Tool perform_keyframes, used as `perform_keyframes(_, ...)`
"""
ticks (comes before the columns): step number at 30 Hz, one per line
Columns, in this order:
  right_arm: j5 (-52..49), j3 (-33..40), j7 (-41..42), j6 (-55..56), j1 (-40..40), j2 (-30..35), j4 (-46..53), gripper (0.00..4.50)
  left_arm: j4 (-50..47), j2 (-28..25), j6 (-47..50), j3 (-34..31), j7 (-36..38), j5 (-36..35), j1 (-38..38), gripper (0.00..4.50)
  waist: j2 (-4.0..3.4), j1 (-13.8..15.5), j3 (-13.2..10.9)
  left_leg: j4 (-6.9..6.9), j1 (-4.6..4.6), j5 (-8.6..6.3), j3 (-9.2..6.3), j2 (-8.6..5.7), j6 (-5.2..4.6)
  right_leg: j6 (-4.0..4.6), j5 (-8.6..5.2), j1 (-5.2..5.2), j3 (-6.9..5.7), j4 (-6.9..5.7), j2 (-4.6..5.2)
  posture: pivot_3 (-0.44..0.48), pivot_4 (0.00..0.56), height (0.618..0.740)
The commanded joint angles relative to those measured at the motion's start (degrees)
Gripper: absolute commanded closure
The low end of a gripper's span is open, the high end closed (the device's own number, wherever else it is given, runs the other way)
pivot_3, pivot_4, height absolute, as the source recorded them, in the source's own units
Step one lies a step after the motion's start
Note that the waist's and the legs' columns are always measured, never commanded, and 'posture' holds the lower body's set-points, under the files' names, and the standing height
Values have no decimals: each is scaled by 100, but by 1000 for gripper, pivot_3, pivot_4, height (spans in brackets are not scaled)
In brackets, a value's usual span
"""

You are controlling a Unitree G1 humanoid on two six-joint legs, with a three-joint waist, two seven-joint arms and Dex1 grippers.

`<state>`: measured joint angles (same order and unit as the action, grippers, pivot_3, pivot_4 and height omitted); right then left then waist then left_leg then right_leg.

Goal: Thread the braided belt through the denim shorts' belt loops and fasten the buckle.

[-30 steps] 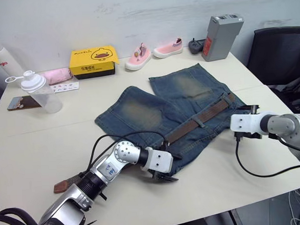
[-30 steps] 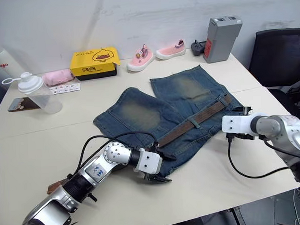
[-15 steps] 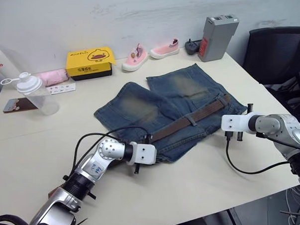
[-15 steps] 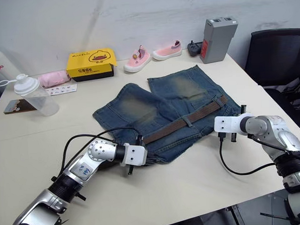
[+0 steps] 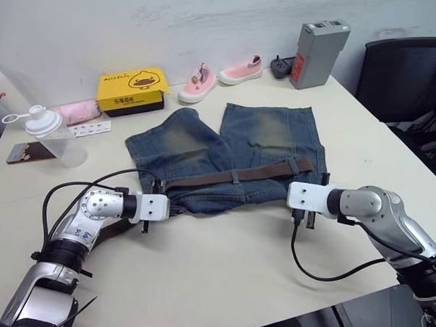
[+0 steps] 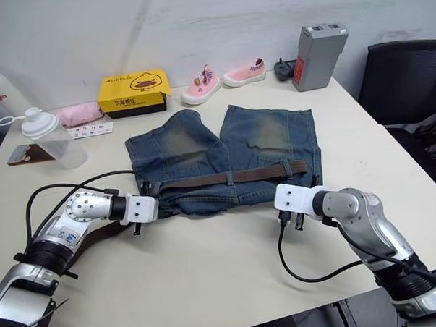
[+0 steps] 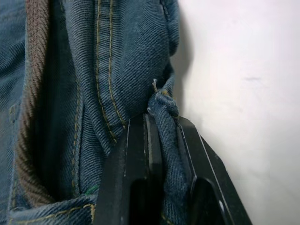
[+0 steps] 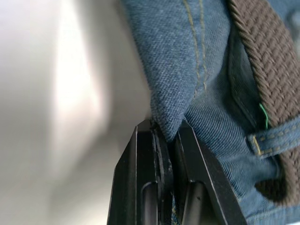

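Note:
The denim shorts (image 5: pixel 224 145) lie flat on the table, waistband toward me and legs pointing away. The braided belt (image 5: pixel 204 181) runs along the waistband under the belt loops (image 5: pixel 234 176), and its brown tail (image 6: pixel 98 234) trails out beneath my left arm. The buckle is hidden. My left gripper (image 5: pixel 168 204) is shut on the left corner of the waistband. In the left wrist view its fingers (image 7: pixel 140 154) pinch a fold of denim. My right gripper (image 5: pixel 289 192) is shut on the right corner, and its fingers (image 8: pixel 145 159) clamp the denim edge beside the belt (image 8: pixel 262 61).
Along the back stand a yellow box (image 5: pixel 131 90), two pink shoes (image 5: pixel 200 83), a grey box (image 5: pixel 317 52) and a pink roll (image 5: pixel 82 110). A shaker bottle (image 5: pixel 49 133) and a phone (image 5: pixel 26 151) sit at the left. A black chair (image 5: pixel 403 83) stands right of the table.
Both grippers closed on the waistband corners. The shorts swung from lying diagonally to lying square, waistband toward me, and both arms shifted left with them.

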<state>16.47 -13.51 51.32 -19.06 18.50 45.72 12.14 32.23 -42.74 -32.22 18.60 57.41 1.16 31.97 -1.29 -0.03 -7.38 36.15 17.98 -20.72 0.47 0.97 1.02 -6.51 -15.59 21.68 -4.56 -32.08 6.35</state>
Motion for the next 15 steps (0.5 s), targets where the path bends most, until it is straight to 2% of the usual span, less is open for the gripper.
perform_keyframes(1,28,217,-263,-277,-229,-49,93,4453,212,44,108,-18,9,198,-361,4370,-3,8,6,0,1,-2,3,-2,-4,0,0,-1,-1,1,0,0,150,739)
perform_keyframes(6,-8,356,-553,-422,-479,-132,265,4453,172,254,174,-165,-174,270,-463,4370,-5,51,12,3,3,-6,9,-8,-11,-6,2,-10,-3,1,7,0,150,739)
perform_keyframes(8,-21,364,-573,-431,-534,-103,305,4500,153,332,273,-253,-191,177,-465,3344,-4,73,12,7,3,-6,8,-9,-11,-10,4,-11,-2,1,8,0,150,739)
perform_keyframes(9,-32,416,-605,-460,-571,-84,327,4107,85,347,320,-300,-136,92,-468,3021,-3,84,12,7,3,-7,9,-11,-12,-11,5,-11,-1,1,10,0,150,739)
perform_keyframes(11,-113,562,-639,-546,-630,-88,420,3233,-74,347,414,-403,-33,-45,-491,2076,0,108,13,8,3,-7,7,-11,-12,-11,5,-11,-2,1,8,0,150,739)
perform_keyframes(12,-172,634,-645,-592,-649,-99,472,2832,-149,341,465,-446,2,-96,-502,1798,0,112,13,7,3,-7,8,-11,-12,-11,5,-11,-2,2,8,0,150,739)
perform_keyframes(13,-300,749,-574,-703,-680,-86,590,2481,-309,325,613,-530,116,-279,-536,1454,0,123,13,6,3,-7,8,-10,-12,-11,5,-10,-2,2,8,0,150,739)
perform_keyframes(14,-437,892,-491,-827,-720,-48,735,1906,-577,290,832,-637,245,-514,-605,932,-1,127,12,6,3,-7,7,-11,-12,-11,5,-8,-3,3,8,0,150,739)
perform_keyframes(15,-545,1019,-437,-901,-746,-9,852,1569,-880,244,1094,-735,384,-749,-693,649,-1,131,12,7,3,-7,6,-10,-12,-11,4,-5,-4,4,7,0,150,739)
